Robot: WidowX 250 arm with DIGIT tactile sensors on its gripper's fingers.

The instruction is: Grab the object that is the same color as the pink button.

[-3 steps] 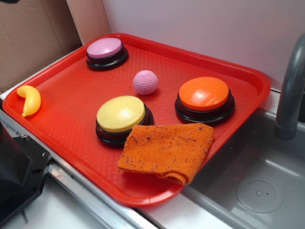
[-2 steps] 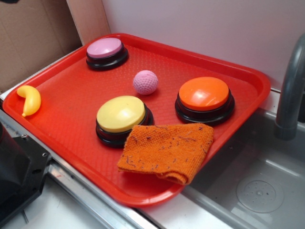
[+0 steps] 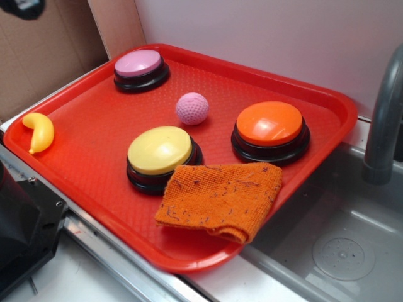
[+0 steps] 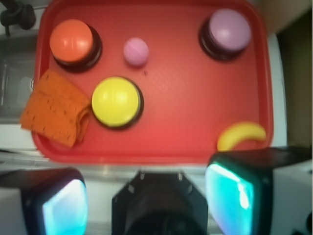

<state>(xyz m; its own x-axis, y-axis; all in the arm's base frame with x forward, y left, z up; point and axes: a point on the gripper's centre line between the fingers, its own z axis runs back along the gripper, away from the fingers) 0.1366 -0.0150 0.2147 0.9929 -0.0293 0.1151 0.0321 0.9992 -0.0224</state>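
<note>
A dark part of the arm has newly edged into the exterior view's top-left corner; nothing else has moved. The gripper (image 4: pixel 146 196) hangs high, fingers apart, holding nothing. The pink ball (image 3: pixel 192 108) sits mid-tray (image 3: pixel 88 135), at 4 o'clock from the pink button (image 3: pixel 140 69).

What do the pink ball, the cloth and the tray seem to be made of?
Pink ball: probably matte foam or soft plastic, dimpled like a golf ball.
Cloth: woven orange fabric, fuzzy and folded.
Tray: likely hard red plastic, with a fine pebbled texture.
</note>
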